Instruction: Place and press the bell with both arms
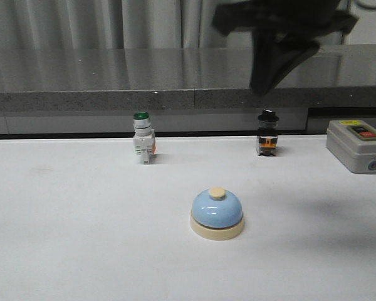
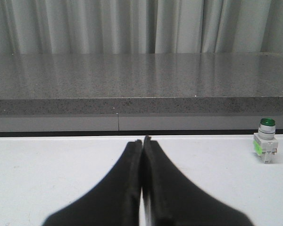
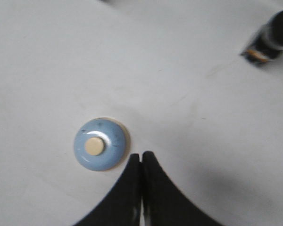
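Observation:
The light-blue bell (image 1: 217, 213) with its cream base and cream button stands upright on the white table, near the middle. My right gripper (image 1: 263, 84) hangs high above the table, to the right of and beyond the bell. From that arm's wrist camera the bell (image 3: 100, 143) lies far below, beside the shut, empty right gripper (image 3: 141, 154). My left gripper (image 2: 142, 140) is also shut and empty, high over the table; the front view does not show it, and its wrist view does not show the bell.
A green-capped white switch (image 1: 143, 139) (image 2: 265, 146) stands at the back left. A black-capped switch (image 1: 267, 133) (image 3: 270, 37) stands at the back, and a grey box (image 1: 358, 145) with red and black buttons at the right edge. A grey ledge (image 1: 175, 94) runs behind the table.

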You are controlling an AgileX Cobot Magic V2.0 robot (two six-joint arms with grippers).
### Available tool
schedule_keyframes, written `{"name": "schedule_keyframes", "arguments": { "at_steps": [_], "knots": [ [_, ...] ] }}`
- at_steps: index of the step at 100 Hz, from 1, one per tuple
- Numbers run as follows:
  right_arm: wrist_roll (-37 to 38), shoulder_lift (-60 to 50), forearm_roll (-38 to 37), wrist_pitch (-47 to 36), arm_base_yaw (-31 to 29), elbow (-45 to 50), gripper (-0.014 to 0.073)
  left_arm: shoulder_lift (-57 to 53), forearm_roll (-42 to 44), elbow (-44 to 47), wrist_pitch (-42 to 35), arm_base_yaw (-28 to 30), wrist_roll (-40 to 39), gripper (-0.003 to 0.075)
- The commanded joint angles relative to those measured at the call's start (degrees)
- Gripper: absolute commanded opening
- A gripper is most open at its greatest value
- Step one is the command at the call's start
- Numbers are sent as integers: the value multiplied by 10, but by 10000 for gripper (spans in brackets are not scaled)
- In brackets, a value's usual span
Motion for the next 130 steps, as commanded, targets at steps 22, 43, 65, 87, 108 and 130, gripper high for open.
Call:
{"name": "schedule_keyframes", "arguments": {
  "at_steps": [22,43,65,87,108,130],
  "knots": [
    [22,-223,-51,-104,-122,110,-60,-17,-5,24,-49,1,-5,-20],
    [24,-373,-51,-195,-180,234,-60,-17,-5,24,-49,1,-5,-20],
    [24,-514,-51,-249,-195,353,-60,-17,-5,24,-49,1,-5,-20],
    [24,-627,-51,-279,-195,423,-60,-17,-5,24,-49,1,-5,-20],
    [24,-650,-51,-265,-195,429,-60,-17,-5,24,-49,1,-5,-20],
    [24,-650,-51,-266,-195,429,-60,-17,-5,24,-49,1,-5,-20]
  ]
}}
